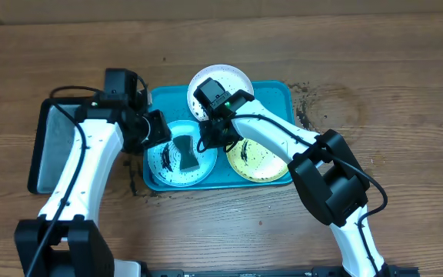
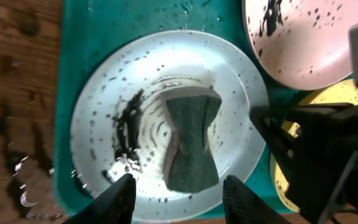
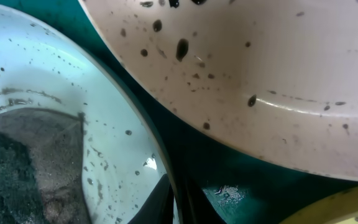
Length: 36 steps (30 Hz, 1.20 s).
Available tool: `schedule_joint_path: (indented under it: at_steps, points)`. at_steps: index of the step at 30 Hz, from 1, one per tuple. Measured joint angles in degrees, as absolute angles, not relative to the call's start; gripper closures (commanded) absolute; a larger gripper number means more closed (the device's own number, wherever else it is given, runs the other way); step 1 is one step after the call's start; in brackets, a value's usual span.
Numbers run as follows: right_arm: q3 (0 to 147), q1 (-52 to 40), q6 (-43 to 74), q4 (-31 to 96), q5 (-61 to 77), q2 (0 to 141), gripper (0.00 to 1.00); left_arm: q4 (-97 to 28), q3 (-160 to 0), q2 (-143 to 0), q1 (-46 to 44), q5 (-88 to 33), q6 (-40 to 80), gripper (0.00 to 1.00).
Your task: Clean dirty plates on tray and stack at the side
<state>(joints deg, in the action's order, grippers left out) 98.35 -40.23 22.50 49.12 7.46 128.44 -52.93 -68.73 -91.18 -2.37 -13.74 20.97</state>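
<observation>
blue plate (image 1: pixel 164 163) on the tray (image 1: pixel 278 92), sponge (image 2: pixel 190 143) on top. left pincer (image 2: pixel 176 186) about half open, well above the sponge and off to its left, ready to grab and scrub. right pincer (image 3: pixel 176 205) pinching the plate's rim, likely to stop sliding.

The brown wooden counter (image 1: pixel 406 69) carries a large turquoise-blue rectangular plastic tray (image 1: pixel 271 96) near its middle; just left of it lies a smaller black rectangular tray (image 1: pixel 52 154) with a pale inside; dark specks of dirt (image 1: pixel 304 108) dot the wood beside the turquoise tray's right edge and near its front left corner.
</observation>
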Motion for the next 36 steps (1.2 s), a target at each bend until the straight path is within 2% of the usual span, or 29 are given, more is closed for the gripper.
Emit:
schedule_joint_path:
  at_steps: [10,18,22,26,30,36]
  points:
    - [98.3,-40.2,22.5,49.6,7.5,128.4,0.92,-44.4,-64.4,-97.2,-7.0,-14.6,23.6,0.66]
    - [98.3,-40.2,22.5,49.9,7.5,128.5,0.92,-43.1,-64.3,-101.8,-7.9,-14.6,26.0,0.68]
    - [98.3,-40.2,22.5,49.8,7.5,128.5,0.92,-43.0,-64.3,-103.9,-7.9,-14.6,26.7,0.73]
    - [98.3,-40.2,22.5,49.8,7.5,128.5,0.92,-42.7,-64.3,-105.4,-7.9,-15.0,26.8,0.86]
    - [98.3,-40.2,22.5,49.8,7.5,128.5,0.92,-42.9,-64.4,-105.6,-7.9,-14.3,26.9,0.96]
    - [98.3,-40.2,22.5,50.1,7.5,128.5,0.92,-45.7,-64.9,-105.6,-8.3,-5.5,26.9,0.96]
